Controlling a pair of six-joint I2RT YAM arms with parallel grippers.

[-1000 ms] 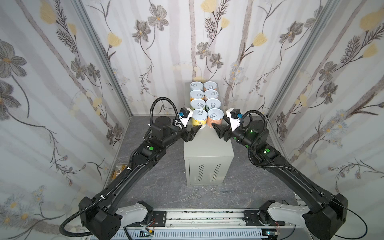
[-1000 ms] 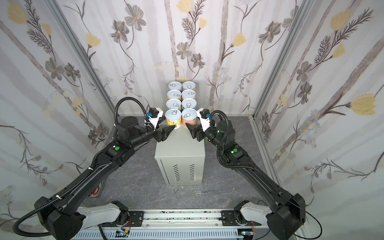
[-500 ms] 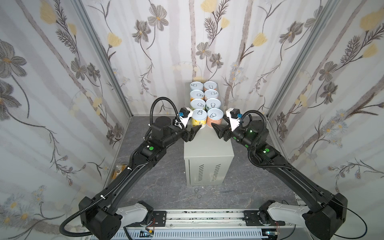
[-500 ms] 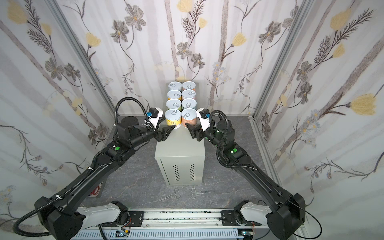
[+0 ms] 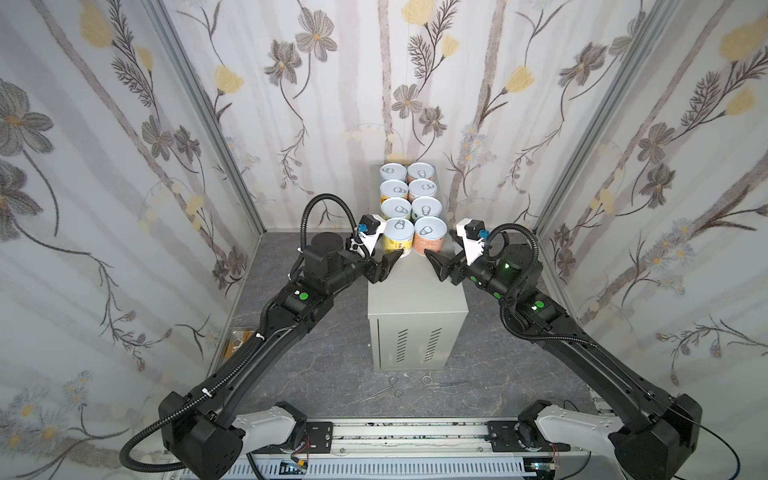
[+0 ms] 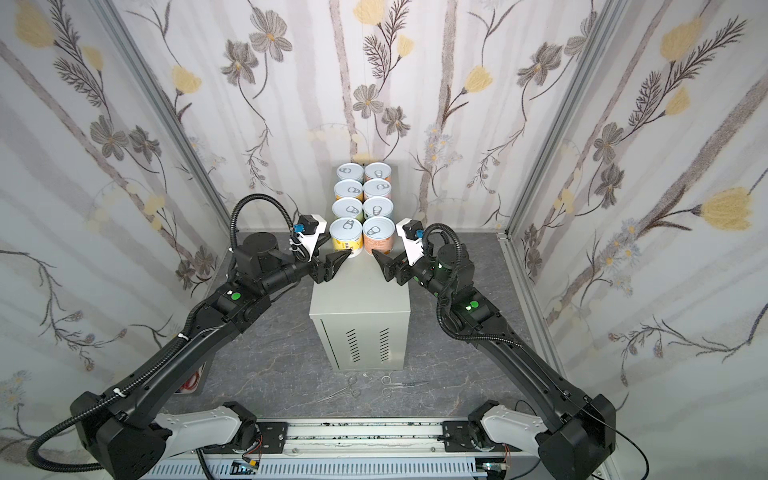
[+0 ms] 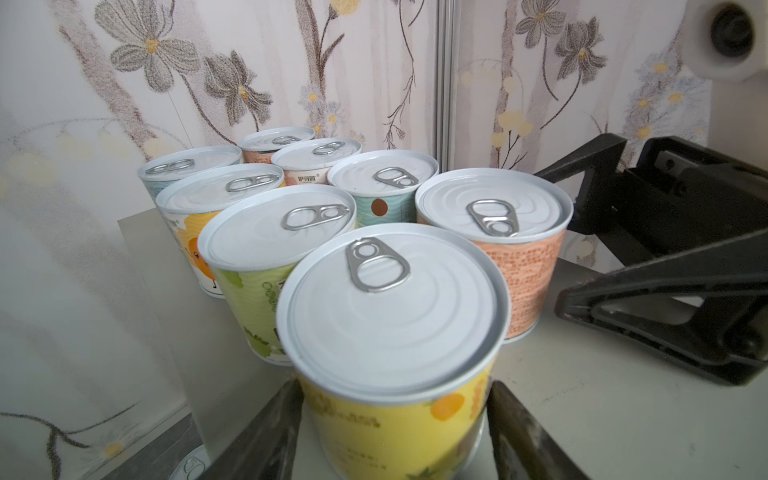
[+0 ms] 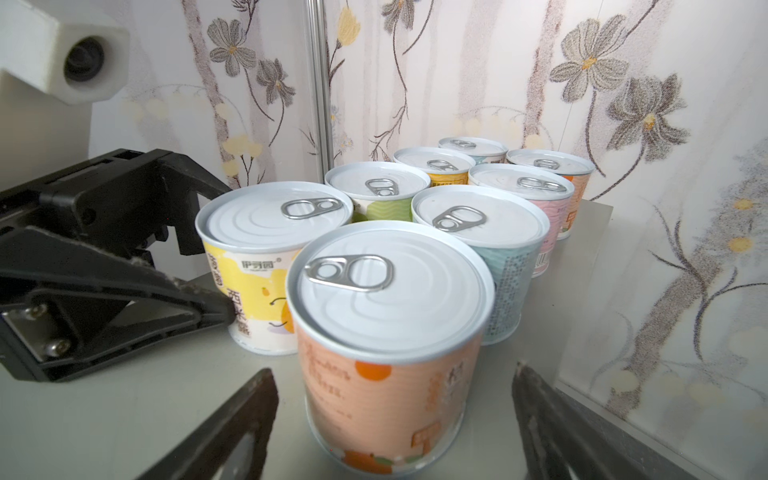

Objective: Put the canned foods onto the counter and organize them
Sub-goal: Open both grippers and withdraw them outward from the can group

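Near-row placement on the light-grey metal worktop [image 5: 415, 291]: left hand [image 7: 395, 399] clamps the yellow-labelled silver-lidded tin [image 7: 390, 320], right hand [image 8: 395, 374] stands wide around the orange-labelled tin [image 8: 386, 307] beside it; next, probably release left, then withdraw both.

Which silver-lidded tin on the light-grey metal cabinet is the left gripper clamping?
The yellow-labelled tin, front row: the left gripper presses its sides. The orange-labelled tin beside it stands free inside the open right gripper.

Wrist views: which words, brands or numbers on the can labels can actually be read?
"西米露", apparently, running down the yellow can.
Small brand mark above it: too blurred to read.
Fine print on the orange can and light-blue can: illegible.
No other readable text.
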